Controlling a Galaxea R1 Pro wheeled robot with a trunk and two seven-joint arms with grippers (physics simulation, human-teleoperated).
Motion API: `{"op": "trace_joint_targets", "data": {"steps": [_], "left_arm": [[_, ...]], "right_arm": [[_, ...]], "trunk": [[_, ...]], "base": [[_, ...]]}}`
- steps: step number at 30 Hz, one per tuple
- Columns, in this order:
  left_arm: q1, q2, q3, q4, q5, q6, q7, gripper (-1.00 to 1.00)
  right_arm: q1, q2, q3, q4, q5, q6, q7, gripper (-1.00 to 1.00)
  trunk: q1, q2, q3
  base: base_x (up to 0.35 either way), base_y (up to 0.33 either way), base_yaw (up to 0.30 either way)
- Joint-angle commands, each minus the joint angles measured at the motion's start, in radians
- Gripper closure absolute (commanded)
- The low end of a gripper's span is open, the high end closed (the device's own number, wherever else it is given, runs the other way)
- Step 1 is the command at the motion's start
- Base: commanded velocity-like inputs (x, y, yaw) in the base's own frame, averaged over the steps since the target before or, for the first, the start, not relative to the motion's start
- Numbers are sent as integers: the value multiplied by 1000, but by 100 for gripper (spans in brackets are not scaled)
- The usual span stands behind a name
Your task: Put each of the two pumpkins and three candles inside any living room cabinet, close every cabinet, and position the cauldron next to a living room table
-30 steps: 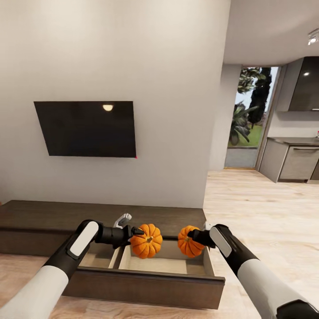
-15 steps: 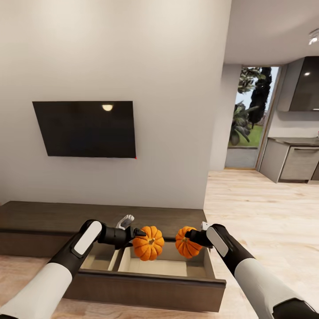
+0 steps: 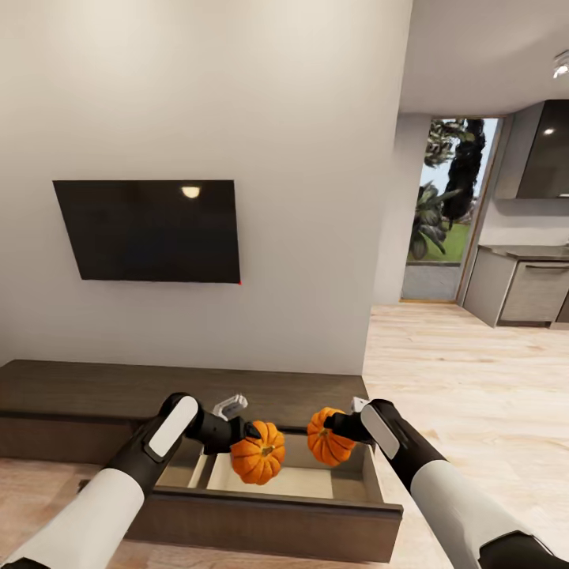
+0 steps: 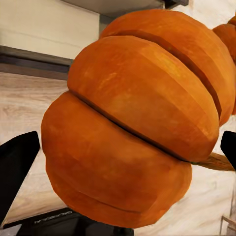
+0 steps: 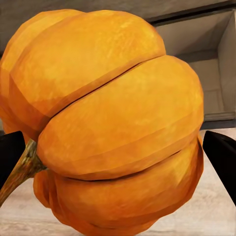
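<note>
While both arms reach forward, each pincer [image 3: 251, 433] [image 3: 336, 420] clamps a pumpkin [image 3: 258, 463] [image 3: 326, 436] above the open drawer [image 3: 269, 482].

Both arms forward, left pincer [image 3: 246, 436] and right pincer [image 3: 336, 427] each clamped, tips converging.

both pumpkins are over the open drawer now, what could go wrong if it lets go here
1. The left gripper holds its pumpkin near the divider of the open drawer, so on release it might land on that edge and roll off.
2. The right gripper holds its pumpkin well above the drawer floor, so a drop might bounce it.
3. The two pumpkins hang close together and may knock each other.
</note>
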Motion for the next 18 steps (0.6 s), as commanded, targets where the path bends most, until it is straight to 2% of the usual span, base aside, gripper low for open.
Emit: {"op": "trace_joint_targets", "data": {"steps": [1, 6, 8, 10, 12, 16, 18], "left_arm": [[-1, 0, -4, -1, 16, 0, 18, 100], [-1, -9, -8, -2, 15, 0, 48, 100], [-1, -11, -24, -2, 15, 0, 67, 100], [-1, -13, -52, -3, 16, 0, 100, 100], [-1, -15, -64, -3, 15, -10, 117, 100], [-1, -20, -76, -3, 15, -29, 130, 100], [-1, -21, -79, -3, 0, -42, 133, 100]], "right_arm": [[-1, 0, 4, -1, -10, 2, -10, 100], [-1, 1, 7, -1, -9, 4, -11, 100], [-1, 4, 38, -1, -7, 5, -15, 100], [-5, 12, 106, 0, 6, 8, -20, 100], [-9, 19, 134, 3, 12, 12, -25, 100], [-15, 29, 159, 20, 17, 17, -48, 100], [-15, 36, 163, 24, 18, 17, -65, 100]], "trunk": [[0, -1, -1], [0, -1, -1], [0, -1, -1], [0, -1, -1], [0, -1, -1], [0, -1, -1], [0, -1, -1]], "base": [[4, -3, 0], [15, -26, 0], [53, -78, 0], [40, -88, 0], [23, -91, 0], [13, -94, 0], [4, -94, 0]]}}
